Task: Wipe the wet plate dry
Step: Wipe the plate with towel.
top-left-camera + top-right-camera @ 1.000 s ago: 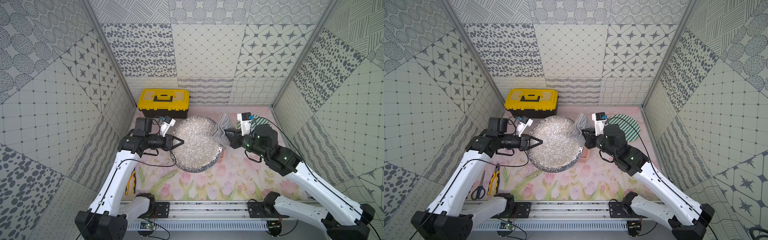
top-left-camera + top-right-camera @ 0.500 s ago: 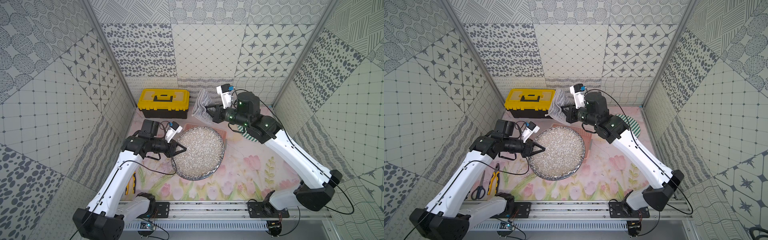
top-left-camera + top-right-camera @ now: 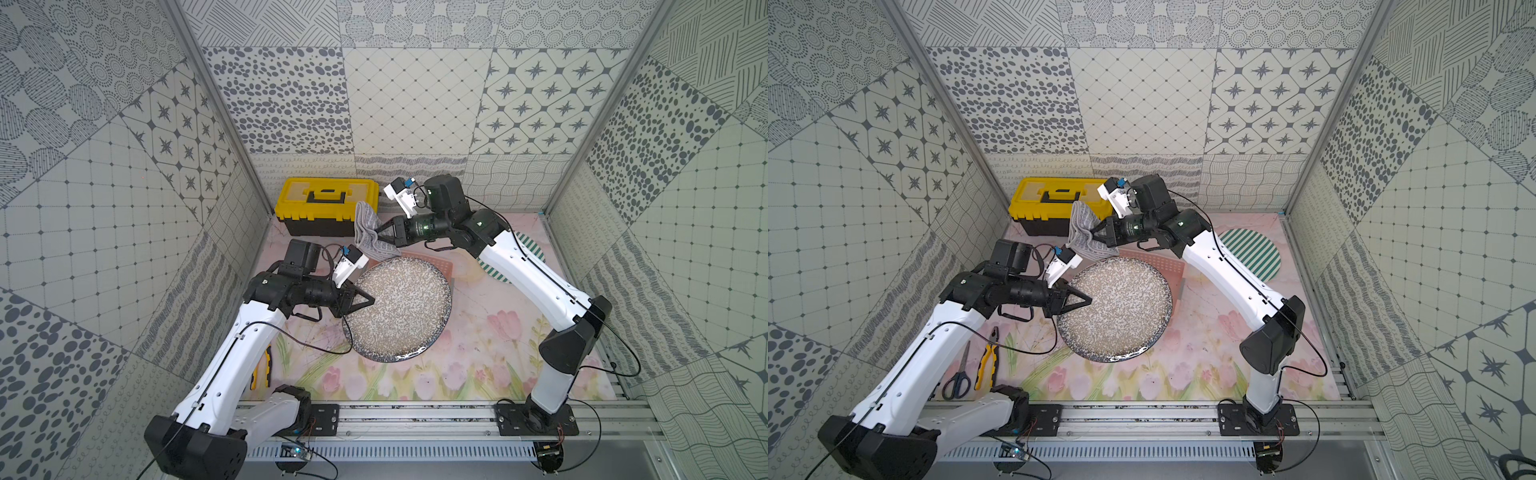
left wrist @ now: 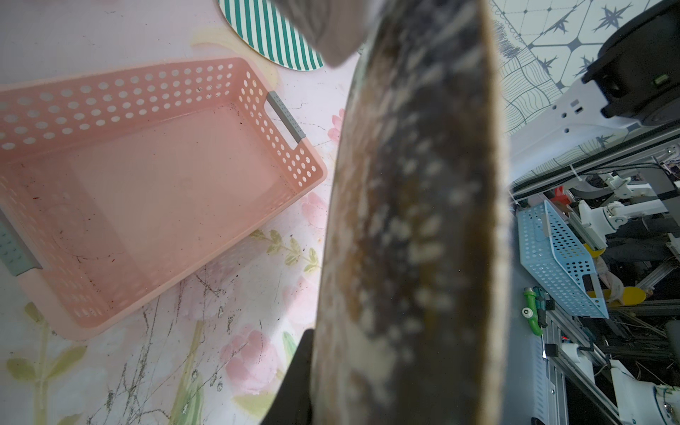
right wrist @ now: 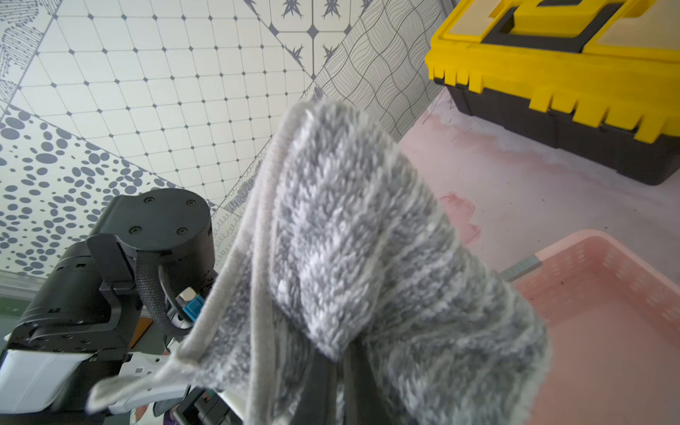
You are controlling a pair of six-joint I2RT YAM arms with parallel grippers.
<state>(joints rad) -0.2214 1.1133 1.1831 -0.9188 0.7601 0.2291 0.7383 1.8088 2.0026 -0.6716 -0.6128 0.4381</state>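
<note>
Left claw (image 3: 368, 300): narrow, pinched on the tilted plate (image 3: 403, 311) at its rim.
Right claw (image 3: 377, 235): clamped on the cloth (image 3: 364, 221).
Advice: the cloth needed flat, firm sweeps against a steady plate.

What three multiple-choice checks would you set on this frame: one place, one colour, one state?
1. The plate is: A. in a sink; B. on a shelf; C. in the left gripper, held by its rim.
2. The toolbox lid is: A. yellow; B. red; C. blue.
3. The right gripper is: A. open, empty; B. shut on the grey towel; C. shut on a sponge.
Answers: C, the gripper pinches the rim in both top views; A, yellow lid over a black base; B, the towel bunches out of closed jaws in the right wrist view.
</note>
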